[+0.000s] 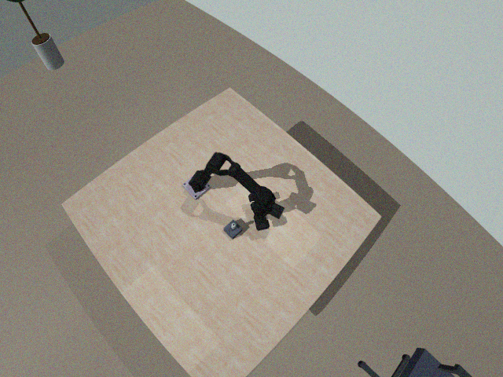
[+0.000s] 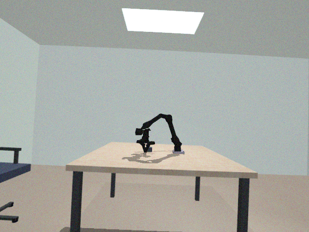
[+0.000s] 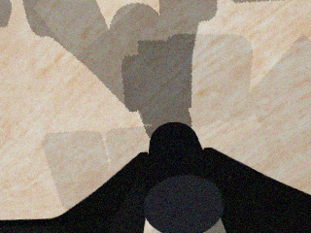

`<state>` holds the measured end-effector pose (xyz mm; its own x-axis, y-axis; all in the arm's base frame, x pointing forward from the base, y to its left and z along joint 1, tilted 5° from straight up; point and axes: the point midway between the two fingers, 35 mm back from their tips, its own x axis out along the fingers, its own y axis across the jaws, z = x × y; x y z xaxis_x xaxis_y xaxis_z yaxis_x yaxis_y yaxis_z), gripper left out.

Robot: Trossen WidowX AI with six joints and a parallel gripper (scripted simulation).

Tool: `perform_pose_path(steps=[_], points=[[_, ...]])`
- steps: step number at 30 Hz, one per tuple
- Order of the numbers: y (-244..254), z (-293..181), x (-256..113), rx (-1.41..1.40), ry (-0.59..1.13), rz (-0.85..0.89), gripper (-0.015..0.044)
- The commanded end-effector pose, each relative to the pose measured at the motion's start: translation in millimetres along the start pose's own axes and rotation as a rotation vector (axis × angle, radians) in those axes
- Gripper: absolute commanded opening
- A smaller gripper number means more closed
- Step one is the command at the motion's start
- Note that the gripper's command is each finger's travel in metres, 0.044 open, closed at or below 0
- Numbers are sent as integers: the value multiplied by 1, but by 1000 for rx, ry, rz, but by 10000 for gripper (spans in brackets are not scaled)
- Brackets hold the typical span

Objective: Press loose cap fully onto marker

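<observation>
The cap is a dark upright cylinder with a blue-grey top in the wrist view. My gripper is shut on the cap, low at the table top. In the top view the arm hides the fingers and the cap. The marker stands upright with a pale tip in the dark grey holder block. The holder block is a short way to the side of the gripper, towards the left in the top view. The marker and the block are out of the wrist view.
The arm's base plate is fixed to the wooden table. The arm arches from it over to the gripper. A chair stands off the table, and a potted plant is on the floor far away.
</observation>
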<state>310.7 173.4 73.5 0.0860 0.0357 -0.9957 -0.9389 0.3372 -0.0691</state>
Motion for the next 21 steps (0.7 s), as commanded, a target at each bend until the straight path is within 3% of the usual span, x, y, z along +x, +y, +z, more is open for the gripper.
perform_pose_path(steps=[1,21], points=[[-2,2,-15,-3,-13,-7,0],[-7,-11,-57,-3,-11,-7,0]])
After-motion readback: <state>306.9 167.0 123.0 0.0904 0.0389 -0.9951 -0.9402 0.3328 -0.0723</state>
